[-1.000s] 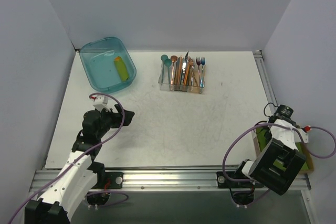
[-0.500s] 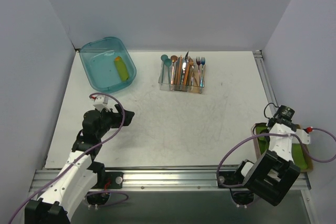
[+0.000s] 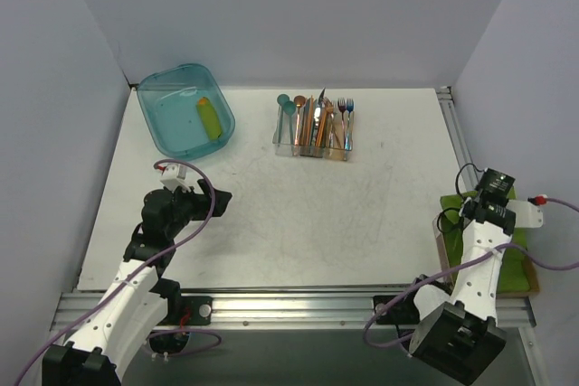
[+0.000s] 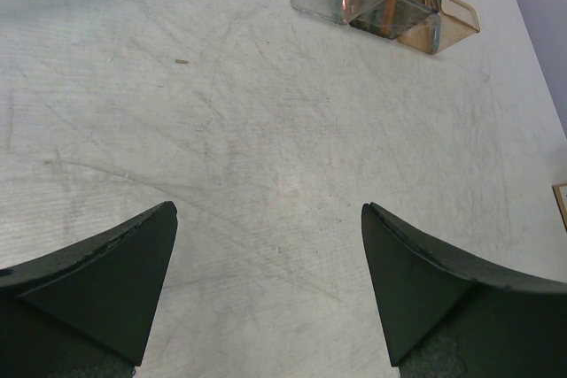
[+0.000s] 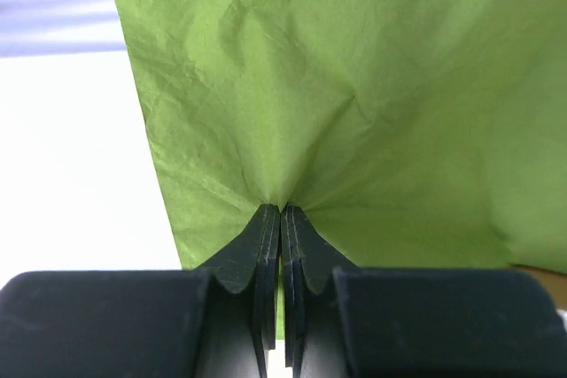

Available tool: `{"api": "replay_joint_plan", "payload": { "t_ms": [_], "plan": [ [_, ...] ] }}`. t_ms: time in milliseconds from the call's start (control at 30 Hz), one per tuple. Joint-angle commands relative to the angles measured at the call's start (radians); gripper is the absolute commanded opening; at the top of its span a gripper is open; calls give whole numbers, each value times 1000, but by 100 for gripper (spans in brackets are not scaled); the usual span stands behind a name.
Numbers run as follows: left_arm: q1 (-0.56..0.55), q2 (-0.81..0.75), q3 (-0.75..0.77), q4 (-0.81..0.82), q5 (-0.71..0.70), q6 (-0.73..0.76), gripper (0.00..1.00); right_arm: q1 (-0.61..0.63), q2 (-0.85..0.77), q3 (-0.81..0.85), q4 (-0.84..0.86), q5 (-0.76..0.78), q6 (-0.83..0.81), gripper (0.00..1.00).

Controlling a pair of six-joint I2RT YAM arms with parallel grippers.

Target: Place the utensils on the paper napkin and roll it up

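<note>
Right gripper [image 5: 280,215] clamped on the paper napkin [image 5: 354,86]. The sheet puckers at the fingertips and fans out lime-green beyond the pinch. In the top view we see that arm at the table's [image 3: 317,214] right edge, over the green stack [image 3: 517,268] with its brown cardboard rim. We can't tell whether the sheet is free of the stack. Left gripper [image 4: 266,245] has its fingers spread wide with nothing between them, over bare table on the left side. Utensils [image 3: 312,119] are bunched in the clear caddy [image 4: 381,2] at far centre, well apart from both grippers. Teal tub [image 3: 181,115] sits far left.
</note>
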Motion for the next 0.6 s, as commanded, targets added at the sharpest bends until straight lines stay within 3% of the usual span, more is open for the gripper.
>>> {"api": "replay_joint_plan", "payload": {
  "t_ms": [0,300,433,567],
  "plan": [
    [-4,-5,45,22,-7,13,94,121,-14,66,-23,-48,-30,0],
    [-7,-10,45,20,-10,14,94,560,92,186,-11,44,107,0],
    [-9,-14,45,14,-11,14,94,832,200,232,-29,140,196,0],
    [-9,-17,47,11,-19,16,94,1020,305,244,-40,209,314,0]
  ]
}}
